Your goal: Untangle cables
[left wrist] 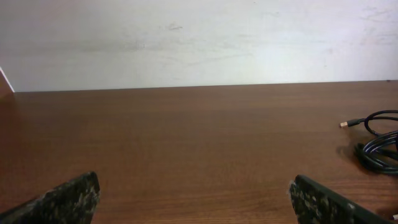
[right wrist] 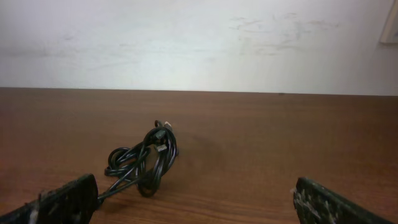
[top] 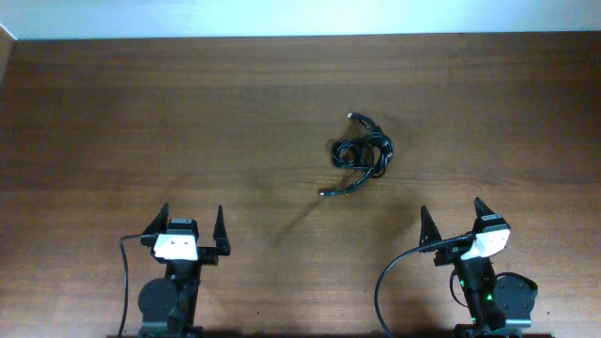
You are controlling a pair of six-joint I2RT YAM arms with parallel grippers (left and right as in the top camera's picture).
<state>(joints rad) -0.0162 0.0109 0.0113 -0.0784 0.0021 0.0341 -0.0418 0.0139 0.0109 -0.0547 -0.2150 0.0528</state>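
Two grippers are shown from above at the near edge of a brown wooden table point(top: 141, 113), one toward each side. Two fingers are carried by each, four in all. The left gripper point(top: 192, 211) is held with its fingers spread wide and nothing is caught between them. The right gripper point(top: 452, 207) is spread just as wide and is likewise empty. One bundle of cables point(top: 362, 155) is laid on the table beyond the grippers, right of centre. It is nearer the right gripper than the left and well apart from both. The bundle is made of thin black cords looped and knotted over one another; how many separate cords are wound into it cannot be told. Two loose ends are seen sticking out of it in the overhead view. One far plug end point(top: 352, 116) is pointed away from the grippers, and one near plug end point(top: 325, 193) is trailed toward the left. In the left wrist view only part of the bundle is caught at the right edge, with one metallic tip showing. In the right wrist view the whole bundle is seen ahead and to the left, just beyond the left finger. One pale wall point(right wrist: 199, 43) is seen behind the table's far edge.
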